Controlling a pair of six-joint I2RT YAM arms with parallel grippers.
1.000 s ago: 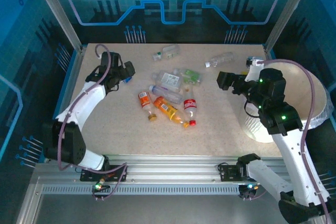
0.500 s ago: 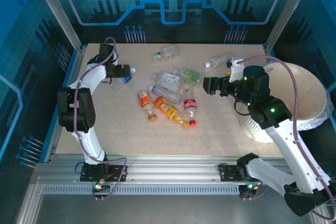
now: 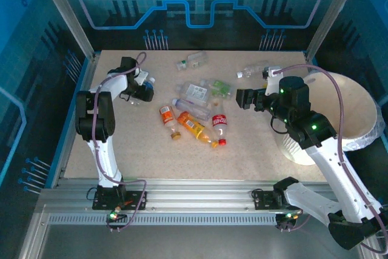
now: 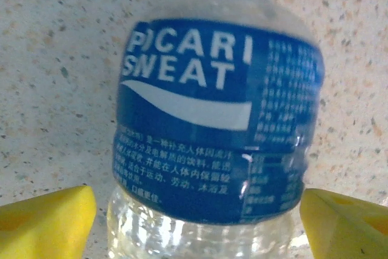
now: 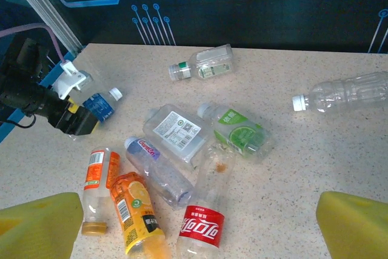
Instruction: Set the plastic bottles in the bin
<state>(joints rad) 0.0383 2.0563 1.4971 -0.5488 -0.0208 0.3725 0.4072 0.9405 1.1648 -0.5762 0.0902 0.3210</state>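
The bin [image 3: 357, 107] stands at the near right of the table [image 3: 254, 150], and no bottle can be made out inside it; by my reckoning the job is barely begun. Nine bottles lie on the table; six are bunched in the middle, among them an orange bottle [image 3: 191, 127] and a red-labelled bottle [image 3: 219, 122]. The right gripper [image 3: 244, 98] hangs just beside that bunch, fingers spread wide, holding nothing. Farther off on the left, the left gripper [image 3: 143, 92] straddles a blue-labelled bottle [image 4: 212, 131], one finger on either side, not yet clamped. Two clear bottles [image 3: 254, 69] lie near the far edge, untouched.
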